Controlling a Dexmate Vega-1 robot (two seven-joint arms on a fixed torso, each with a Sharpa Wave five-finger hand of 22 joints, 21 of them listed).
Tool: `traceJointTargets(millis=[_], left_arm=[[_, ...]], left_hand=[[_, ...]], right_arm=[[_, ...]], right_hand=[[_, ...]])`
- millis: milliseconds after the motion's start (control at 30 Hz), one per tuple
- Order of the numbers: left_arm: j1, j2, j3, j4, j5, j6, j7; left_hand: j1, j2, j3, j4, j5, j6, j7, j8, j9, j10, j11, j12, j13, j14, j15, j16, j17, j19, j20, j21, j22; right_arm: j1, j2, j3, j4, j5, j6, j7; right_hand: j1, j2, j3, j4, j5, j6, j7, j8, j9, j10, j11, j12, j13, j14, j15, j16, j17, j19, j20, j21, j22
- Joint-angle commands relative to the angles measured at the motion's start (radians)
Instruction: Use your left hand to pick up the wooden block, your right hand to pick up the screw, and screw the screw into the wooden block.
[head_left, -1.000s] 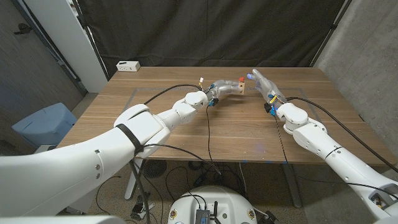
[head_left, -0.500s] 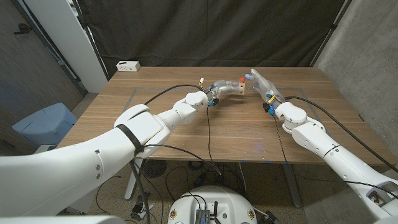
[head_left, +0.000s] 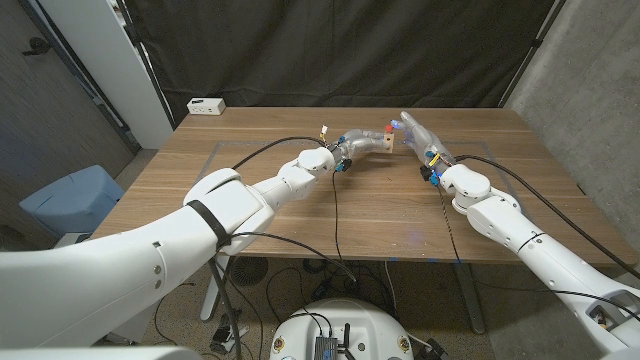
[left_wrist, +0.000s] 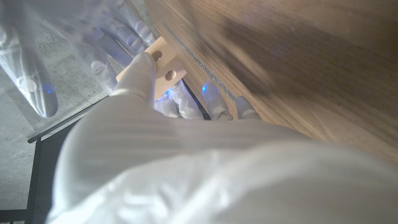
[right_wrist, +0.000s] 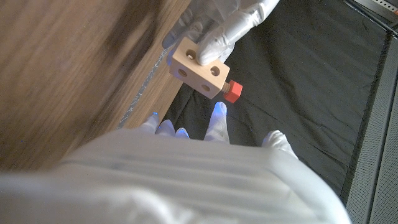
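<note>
Apparently the left robot hand (head_left: 352, 140) grips the wooden block (right_wrist: 200, 67); right robot hand (head_left: 418, 133) open.

Head view looks down from afar — both wrist views, close, share the wooden block (right_wrist: 200, 66).

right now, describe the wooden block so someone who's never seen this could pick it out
Over the far middle of the table, the two white hands meet. The left hand holds the block up off the wood: a small pale cube with round holes in one face and a red screw sticking out of its side.
</note>
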Motion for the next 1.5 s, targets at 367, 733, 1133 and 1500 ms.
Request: traceJointTargets(millis=[367, 733, 1133, 1500], left_arm=[[-0.002, 0.0, -0.003, 0.002, -0.004, 0.011, 0.002], [-0.007, -0.003, 0.002, 0.003, -0.006, 0.026, 0.006], [-0.008, -0.003, 0.006, 0.003, -0.006, 0.031, 0.008], [-0.01, -0.007, 0.008, 0.004, -0.009, 0.047, 0.012]], left_hand=[[-0.018, 0.028, 0.038, 0.032, 0.006, 0.008, 0.001, 0.003, 0.002, 0.005, -0.001, 0.008, 0.004, -0.005, -0.029, 0.0, 0.001, 0.002, 0.005, 0.008, 0.002], [-0.018, 0.026, 0.038, 0.031, 0.006, 0.01, 0.0, 0.004, 0.002, 0.007, -0.001, 0.008, 0.003, -0.004, -0.031, 0.0, 0.001, 0.002, 0.004, 0.009, 0.002], [-0.019, 0.028, 0.038, 0.032, 0.006, 0.011, 0.002, 0.004, 0.002, 0.006, -0.001, 0.008, 0.004, -0.004, -0.03, 0.0, 0.001, 0.002, 0.005, 0.009, 0.002], [-0.019, 0.027, 0.038, 0.032, 0.006, 0.011, 0.001, 0.005, 0.002, 0.006, 0.0, 0.008, 0.004, -0.003, -0.031, 0.001, 0.001, 0.002, 0.005, 0.009, 0.002]], right_arm=[[-0.014, 0.002, -0.003, -0.027, 0.002, -0.007, -0.009], [-0.027, -0.009, 0.001, -0.049, 0.003, -0.016, -0.016], [-0.039, -0.013, 0.004, -0.058, 0.006, -0.016, -0.019], [-0.054, -0.023, 0.01, -0.079, 0.007, -0.026, -0.031]], right_hand=[[-0.018, 0.002, 0.001, 0.011, 0.008, 0.017, 0.002, 0.008, 0.004, -0.081, 0.003, 0.009, 0.0, -0.163, 0.004, 0.006, 0.003, -0.003, 0.0, 0.001, 0.004], [-0.023, 0.001, 0.0, 0.013, 0.009, 0.02, 0.003, 0.009, 0.004, -0.078, 0.003, 0.01, 0.0, -0.163, 0.004, 0.006, 0.002, -0.003, -0.001, 0.002, 0.004], [-0.026, 0.002, 0.0, 0.013, 0.011, 0.024, 0.004, 0.01, 0.004, -0.078, 0.003, 0.01, 0.0, -0.163, 0.003, 0.006, 0.002, -0.004, 0.0, 0.002, 0.004], [-0.029, 0.003, -0.001, 0.014, 0.013, 0.027, 0.004, 0.01, 0.004, -0.079, 0.002, 0.01, 0.0, -0.163, 0.004, 0.006, 0.001, -0.005, 0.0, 0.002, 0.004]])
